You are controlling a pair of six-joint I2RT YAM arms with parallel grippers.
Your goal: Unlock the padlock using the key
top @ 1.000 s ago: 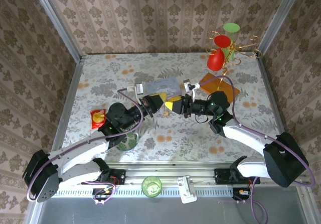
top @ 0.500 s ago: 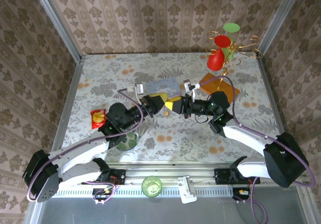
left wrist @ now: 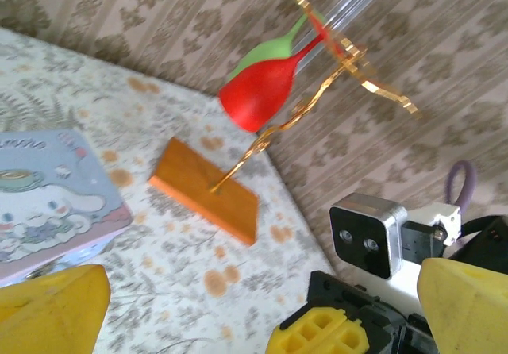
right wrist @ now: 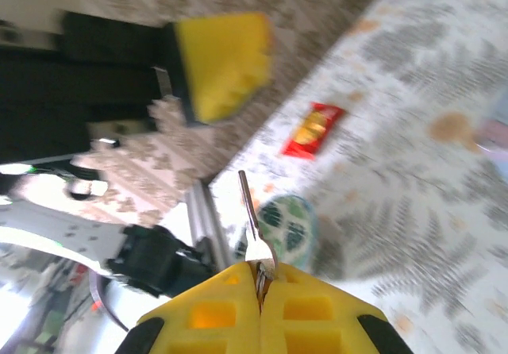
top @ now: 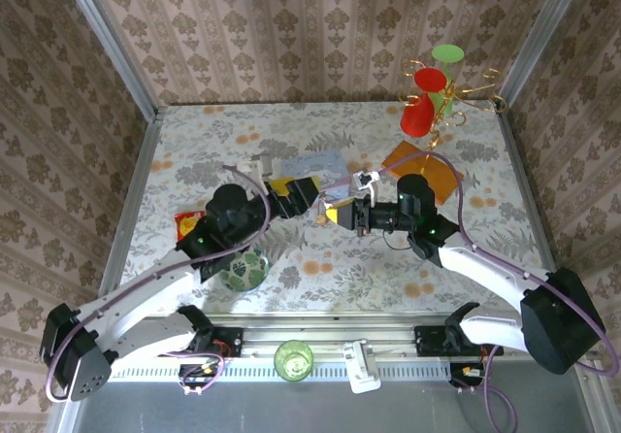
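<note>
My right gripper [right wrist: 260, 278] is shut on the silver key [right wrist: 248, 203], whose blade sticks straight out past the yellow fingertips. In the top view that gripper [top: 335, 215] hangs over the middle of the table and points left. My left gripper [top: 296, 192] faces it from a short way off. Its yellow fingers [left wrist: 49, 308] stand wide apart with nothing between them, so the left gripper [left wrist: 258, 314] is open. It looks onto the right gripper's yellow pad [left wrist: 317, 334] and wrist camera [left wrist: 367, 235]. The padlock is in view in the top view, by the right gripper's fingertips.
A pale blue cartoon tin [top: 315, 166] lies just behind the grippers. At the back right stands an orange-based stand [top: 424, 161] with red and green glasses. A red snack packet [top: 187, 225] and a green patterned bowl [top: 243, 268] sit at the left. A green cup [top: 293, 359] is at the front rail.
My left gripper has gone from shut to wide open and drawn back a little to the left. The right gripper stays shut on the key and has shifted slightly.
</note>
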